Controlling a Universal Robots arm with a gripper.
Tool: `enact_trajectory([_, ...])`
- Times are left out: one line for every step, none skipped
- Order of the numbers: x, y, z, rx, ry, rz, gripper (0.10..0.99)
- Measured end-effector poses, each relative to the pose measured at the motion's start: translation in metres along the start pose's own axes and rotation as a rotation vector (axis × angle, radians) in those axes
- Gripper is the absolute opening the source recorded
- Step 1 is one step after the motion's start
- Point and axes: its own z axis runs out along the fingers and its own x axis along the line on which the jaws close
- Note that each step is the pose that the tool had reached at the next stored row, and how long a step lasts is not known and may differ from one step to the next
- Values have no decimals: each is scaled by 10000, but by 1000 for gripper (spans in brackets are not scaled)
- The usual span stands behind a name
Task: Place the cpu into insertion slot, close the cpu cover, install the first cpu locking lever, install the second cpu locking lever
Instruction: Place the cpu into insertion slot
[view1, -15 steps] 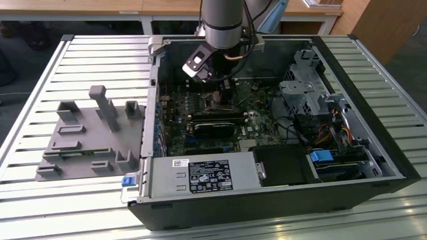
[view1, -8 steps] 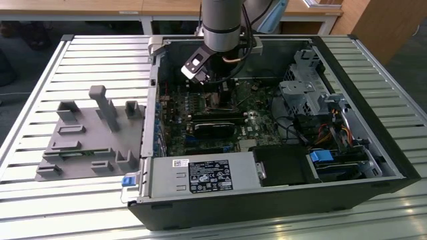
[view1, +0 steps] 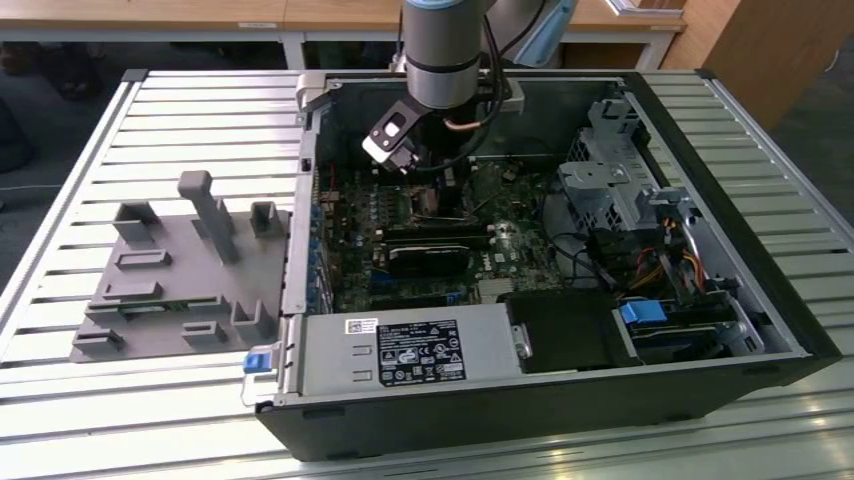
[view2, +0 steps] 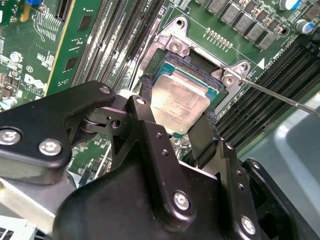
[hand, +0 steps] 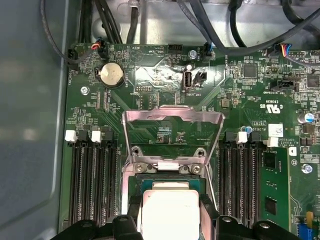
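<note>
**Step in hand:** placing the chip. None of the later steps is done.

**Findings, in order across the exterior view**
- The grey moulded plastic fixture block (view1: 174, 270) with upright posts lies well apart from the tool, on the exterior view's left.
- The black metal two-finger gripper (view2: 177, 109) hangs inside the open black computer case (view1: 561, 415). Its fingers (view2: 209, 131) sit wide apart and press opposite edges of the cpu (hand: 170, 214), a flat square chip with a matt, pale silvery face.
- The chip lies directly under the tool, within or just above the insertion slot (view2: 194, 66), a square black-framed socket with a silvery rim. I cannot tell whether it is fully seated.
- The cpu cover (hand: 150, 116), a thin bright metal frame with a cut-out centre, stands raised just beyond the fingertips.
- A thin bare steel rod (view2: 280, 97), probably a locking lever, angles away unlatched.
- Long black memory slots (hand: 92, 185) flank the tool.

**Judgement:** seating calls for the chip to be level and square to the frame, with no sideways push.
</note>
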Motion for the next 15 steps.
enact_trajectory([0,-1,5,1,0,0,541])
enact_trajectory([0,-1,10,0,0,0,541])
enact_trajectory([0,-2,13,2,-2,1,541])
enact_trajectory([0,-2,15,1,-1,0,541])
enact_trajectory([0,-2,18,1,0,0,541])
enact_trajectory([0,-2,21,0,0,0,541])
enact_trajectory([0,-3,25,0,0,0,541])
enact_trajectory([0,-3,29,0,1,0,541])
enact_trajectory([0,-3,33,0,1,0,541])
enact_trajectory([0,-4,36,0,0,0,541])
enact_trajectory([0,-4,40,1,0,0,541])
enact_trajectory([0,-5,44,0,0,0,541])
enact_trajectory([0,-6,47,1,0,0,541])
enact_trajectory([0,-6,51,1,0,0,541])
enact_trajectory([0,-6,55,0,0,0,541])
